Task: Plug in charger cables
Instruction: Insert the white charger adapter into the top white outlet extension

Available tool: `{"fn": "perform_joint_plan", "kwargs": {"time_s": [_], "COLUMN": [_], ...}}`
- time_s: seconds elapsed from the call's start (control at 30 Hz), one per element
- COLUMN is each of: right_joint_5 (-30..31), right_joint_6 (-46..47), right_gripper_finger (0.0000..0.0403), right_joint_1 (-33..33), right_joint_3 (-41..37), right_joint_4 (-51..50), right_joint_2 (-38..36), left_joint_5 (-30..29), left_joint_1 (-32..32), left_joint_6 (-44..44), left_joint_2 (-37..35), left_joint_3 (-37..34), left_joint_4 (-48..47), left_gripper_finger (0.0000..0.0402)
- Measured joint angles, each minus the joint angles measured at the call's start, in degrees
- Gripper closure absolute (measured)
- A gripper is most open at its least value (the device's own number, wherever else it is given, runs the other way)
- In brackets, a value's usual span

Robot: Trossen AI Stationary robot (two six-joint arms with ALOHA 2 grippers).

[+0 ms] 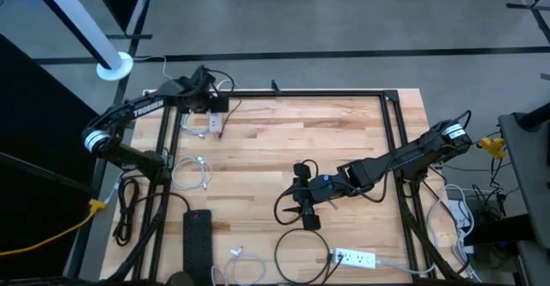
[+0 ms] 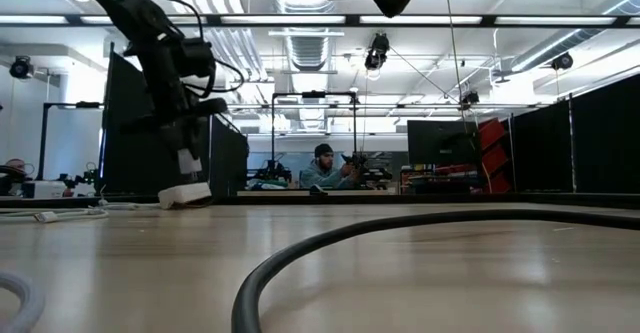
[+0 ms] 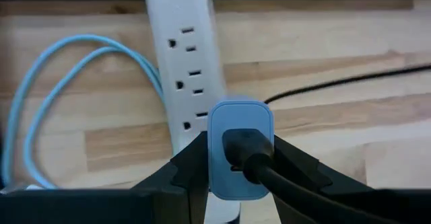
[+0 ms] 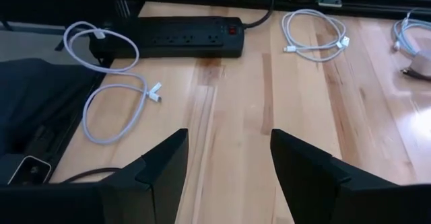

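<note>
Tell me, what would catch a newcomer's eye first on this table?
Probably the left gripper at the table's far left corner, clamped on a white charger block with a black cable, held over a white power strip. Next, the right gripper, open above the table's middle, facing a black power strip and loose white cables.

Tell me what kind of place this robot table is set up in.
Probably a robotics lab or workshop: black curtained partitions, ceiling-hung cameras and cables, and a person at another rig beyond the wooden table.

Overhead view straight down, low view level across the table (image 1: 284, 140), wrist views close above it.
</note>
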Motion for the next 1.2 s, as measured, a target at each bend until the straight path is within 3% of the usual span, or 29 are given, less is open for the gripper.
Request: {"fn": "perform_joint_plan", "kwargs": {"time_s": [0.2, 1.2], "right_joint_5": [0.1, 0.5], "right_joint_6": [0.3, 3.1], "right_gripper_finger": [0.0208, 0.0208], "right_joint_1": [0.0, 0.9], "right_joint_3": [-0.2, -1.6], "right_joint_4": [0.4, 0.4], "right_joint_2": [0.0, 0.0], "left_joint_5": [-1.5, -1.4], "left_joint_1": [0.0, -0.3], "left_joint_6": [-2.2, -2.6], "left_joint_2": [-0.7, 3.8], "left_joint_3": [0.0, -0.4], "left_joint_4": [-3.8, -1.1], "left_gripper_finger": [0.0286, 0.0286]}}
